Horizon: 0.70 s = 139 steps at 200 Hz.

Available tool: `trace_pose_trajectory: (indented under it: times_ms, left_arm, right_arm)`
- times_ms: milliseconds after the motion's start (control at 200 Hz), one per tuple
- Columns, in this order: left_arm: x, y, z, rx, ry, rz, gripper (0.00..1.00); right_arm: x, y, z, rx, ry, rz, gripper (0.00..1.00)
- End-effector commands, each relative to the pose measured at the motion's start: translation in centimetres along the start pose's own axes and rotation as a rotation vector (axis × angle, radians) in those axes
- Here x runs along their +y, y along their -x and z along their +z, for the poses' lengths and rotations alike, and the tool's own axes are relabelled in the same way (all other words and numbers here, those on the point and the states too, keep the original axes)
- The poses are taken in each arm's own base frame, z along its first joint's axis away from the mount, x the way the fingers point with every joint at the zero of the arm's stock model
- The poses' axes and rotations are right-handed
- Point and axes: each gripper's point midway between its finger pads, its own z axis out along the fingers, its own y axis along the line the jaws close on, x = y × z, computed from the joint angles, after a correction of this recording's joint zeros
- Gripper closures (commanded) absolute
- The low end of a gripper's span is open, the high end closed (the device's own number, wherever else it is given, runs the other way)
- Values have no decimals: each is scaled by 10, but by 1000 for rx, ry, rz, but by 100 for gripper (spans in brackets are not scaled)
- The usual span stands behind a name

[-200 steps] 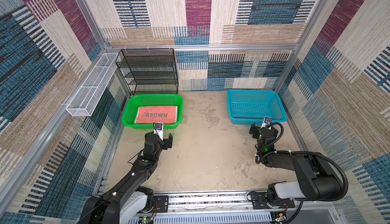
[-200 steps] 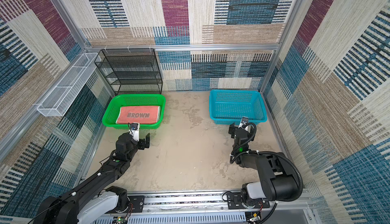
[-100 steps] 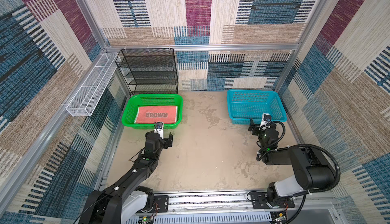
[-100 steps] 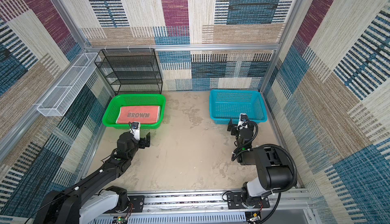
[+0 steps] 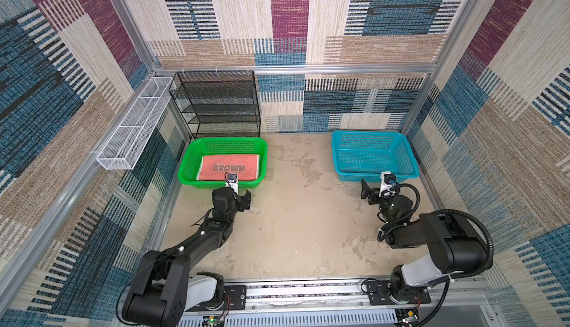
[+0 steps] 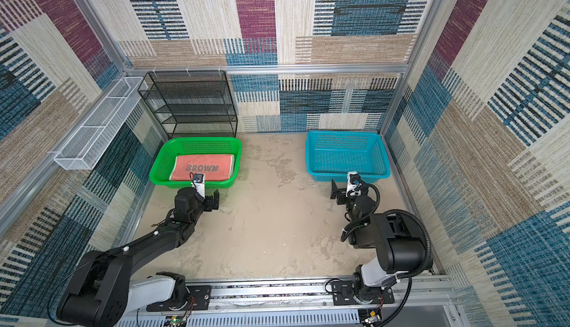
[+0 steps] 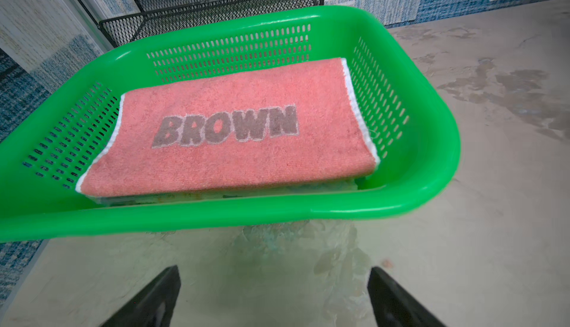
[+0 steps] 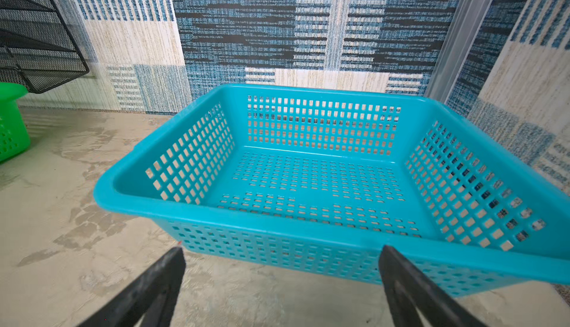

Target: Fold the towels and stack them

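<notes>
A coral towel (image 5: 229,168) (image 6: 202,168) (image 7: 231,131) marked "BROWN" lies folded flat on top of a stack in the green basket (image 5: 182,171) (image 6: 155,171) (image 7: 277,214). Pale edges of other towels (image 7: 216,193) show beneath it. My left gripper (image 5: 237,200) (image 6: 207,200) (image 7: 273,271) hovers low over the table just in front of that basket, open and holding nothing. My right gripper (image 5: 377,192) (image 6: 344,191) (image 8: 282,250) stands open just in front of the blue basket (image 5: 373,132) (image 6: 344,132) (image 8: 277,214), holding nothing.
A black mesh shelf rack (image 5: 217,103) stands against the back wall behind the green basket. A white wire tray (image 5: 132,125) hangs on the left wall. Patterned walls close in the beige table (image 5: 302,217) on three sides.
The right arm's elbow has swung up and inward while its gripper stays in front of the blue basket. The left arm's elbow has also swung up and inward, while its gripper has hardly moved. Both grippers remain open.
</notes>
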Motion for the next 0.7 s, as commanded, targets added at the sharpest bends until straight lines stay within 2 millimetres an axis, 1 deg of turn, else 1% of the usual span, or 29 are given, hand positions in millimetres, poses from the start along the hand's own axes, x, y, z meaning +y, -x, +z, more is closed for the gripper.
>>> trace_pose_trajectory:
  times_ms: [0, 15, 70, 95, 115, 165, 215, 321, 336, 386, 426, 466, 531, 576, 616, 651, 691]
  left_arm:
    - [7, 21, 11, -78, 45, 9, 1]
    - [5, 18, 13, -66, 40, 20, 1]
    - [4, 20, 18, -62, 37, 57, 1]
    - [5, 18, 21, -55, 39, 74, 1]
    - [5, 25, 22, -87, 42, 75, 1]
    - [6, 25, 25, -103, 33, 78, 1]
    - [10, 22, 30, -97, 22, 56, 1]
    - [20, 17, 29, -103, -2, -12, 1]
    - [22, 19, 28, -117, 1, -22, 1]
    - [29, 11, 26, -139, 10, -61, 1]
    - [30, 4, 26, -158, 3, -82, 1]
    - [32, 8, 27, -207, 8, -83, 1]
    - [29, 2, 28, -134, -13, -83, 1]
    - [28, 4, 32, -129, -18, -75, 1]
    - [33, 6, 36, -141, 10, -83, 1]
    - [35, 2, 37, -110, 20, -95, 1]
    - [37, 3, 37, -97, 26, -99, 1]
  right_arm:
    - [0, 11, 1, -42, 3, 4, 0]
    - [1, 11, 1, -41, 4, 5, 0]
    - [1, 10, 1, -40, 4, 5, 0]
    - [0, 11, 1, -40, 5, 6, 0]
    - [0, 10, 1, -36, 5, 5, 0]
    - [0, 11, 2, -40, 6, 6, 0]
    - [0, 10, 2, -36, 8, 8, 0]
    - [0, 10, 2, -35, 11, 10, 0]
    - [0, 10, 2, -35, 11, 10, 0]
    - [0, 9, 2, -33, 12, 10, 0]
    - [0, 10, 2, -34, 13, 10, 0]
    - [0, 9, 2, -34, 12, 10, 0]
    - [0, 10, 2, -34, 14, 10, 0]
    - [0, 10, 2, -34, 14, 11, 0]
    - [0, 10, 2, -34, 12, 13, 0]
    - [0, 10, 2, -36, 14, 12, 0]
    - [0, 10, 2, -35, 14, 11, 0]
